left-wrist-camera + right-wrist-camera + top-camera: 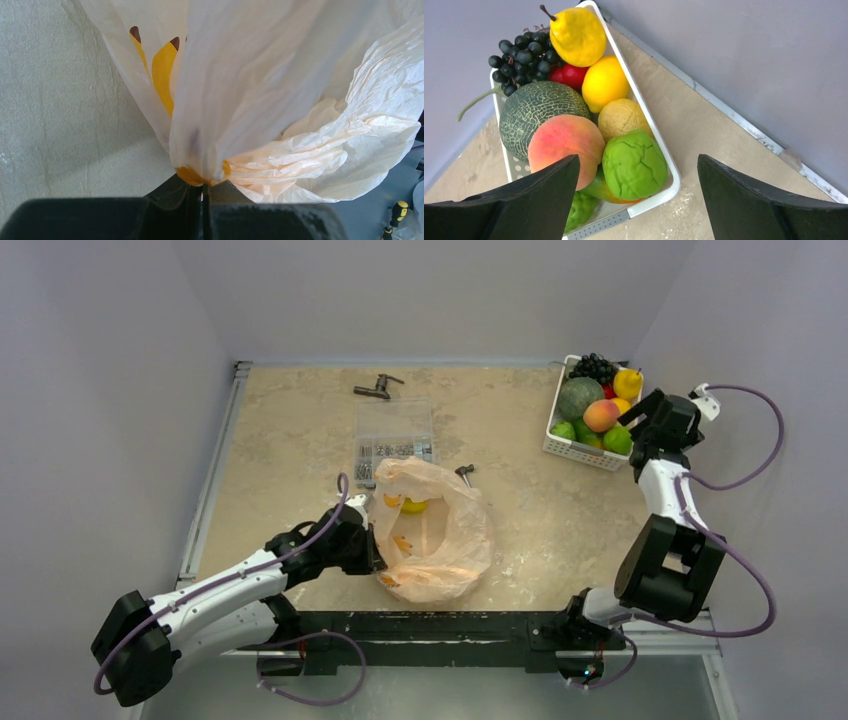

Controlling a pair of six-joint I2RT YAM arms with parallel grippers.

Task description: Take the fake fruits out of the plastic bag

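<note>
The peach-orange plastic bag (440,535) lies open near the table's front middle. A yellow-green fruit (413,505) shows inside it near its far rim. My left gripper (372,546) is shut on the bag's left edge; in the left wrist view the jaws (202,192) pinch a bunched fold of the bag (280,75). My right gripper (638,430) is open and empty just above the near right corner of a white basket (556,445). In the right wrist view the gripper (639,200) hovers over a peach (565,145) and a green ball (634,162).
The basket (654,200) also holds a dark green melon (541,112), grapes, a yellow pear and other pieces. A clear parts box (393,440) stands behind the bag, with a small hammer (465,472) beside the bag and a dark tool (377,387) further back.
</note>
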